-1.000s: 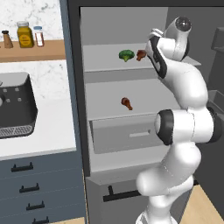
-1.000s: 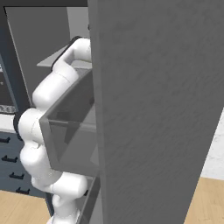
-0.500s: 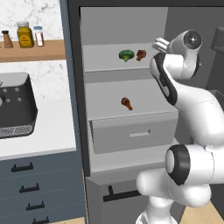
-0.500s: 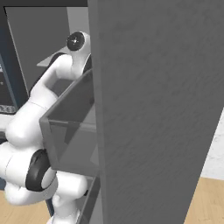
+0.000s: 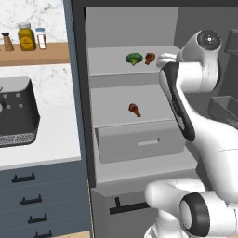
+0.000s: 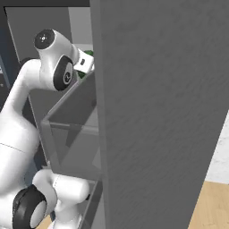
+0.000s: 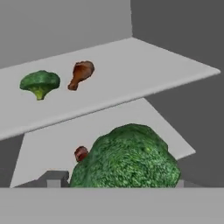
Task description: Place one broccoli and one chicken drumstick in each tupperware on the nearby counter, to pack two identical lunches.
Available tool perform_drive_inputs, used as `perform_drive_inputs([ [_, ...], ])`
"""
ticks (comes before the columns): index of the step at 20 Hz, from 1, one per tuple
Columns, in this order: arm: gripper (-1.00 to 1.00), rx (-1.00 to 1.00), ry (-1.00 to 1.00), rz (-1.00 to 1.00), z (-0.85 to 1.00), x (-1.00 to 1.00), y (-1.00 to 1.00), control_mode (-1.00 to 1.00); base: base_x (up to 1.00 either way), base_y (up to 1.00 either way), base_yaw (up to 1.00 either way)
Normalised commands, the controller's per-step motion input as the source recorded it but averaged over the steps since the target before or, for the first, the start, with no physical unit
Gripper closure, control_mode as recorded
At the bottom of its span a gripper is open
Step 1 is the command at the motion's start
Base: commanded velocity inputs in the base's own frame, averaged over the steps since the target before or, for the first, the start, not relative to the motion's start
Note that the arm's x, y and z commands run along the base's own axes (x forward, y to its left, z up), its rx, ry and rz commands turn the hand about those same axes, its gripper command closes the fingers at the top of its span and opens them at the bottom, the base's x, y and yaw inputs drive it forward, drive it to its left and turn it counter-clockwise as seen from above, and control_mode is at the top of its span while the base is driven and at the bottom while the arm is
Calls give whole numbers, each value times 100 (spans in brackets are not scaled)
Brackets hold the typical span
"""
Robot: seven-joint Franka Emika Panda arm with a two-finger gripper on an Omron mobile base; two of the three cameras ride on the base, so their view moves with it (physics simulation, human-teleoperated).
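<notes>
The gripper (image 7: 124, 186) holds a broccoli (image 7: 127, 158) clear of the upper shelf (image 7: 144, 72) front edge. A second broccoli (image 5: 134, 58) and a chicken drumstick (image 5: 149, 57) lie side by side on that shelf; another chicken drumstick (image 5: 134, 109) lies on the lower shelf (image 5: 116, 114). The white counter (image 5: 51, 135) stands left of the cabinet.

The arm (image 5: 200, 135) is showing smooth, glossy white rounded shells joined by dark grey ring joints. A round dark cap with a pale centre is sitting on its upper joint, and black strips are running along one link.
</notes>
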Motion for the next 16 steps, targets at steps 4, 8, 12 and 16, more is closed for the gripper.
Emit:
perform_drive_inputs([
  [4, 100, -6, 0, 35, -66, -100, 27, -100, 0, 0, 0],
  [8, 100, -2, 0, 34, -75, -100, 33, -100, 0, 0, 0],
  [12, 100, -5, 0, 30, -61, -100, 46, -100, 0, 0, 0],
  [16, 100, -5, 0, 14, -30, -50, 31, 100, -50, 38, 13],
])
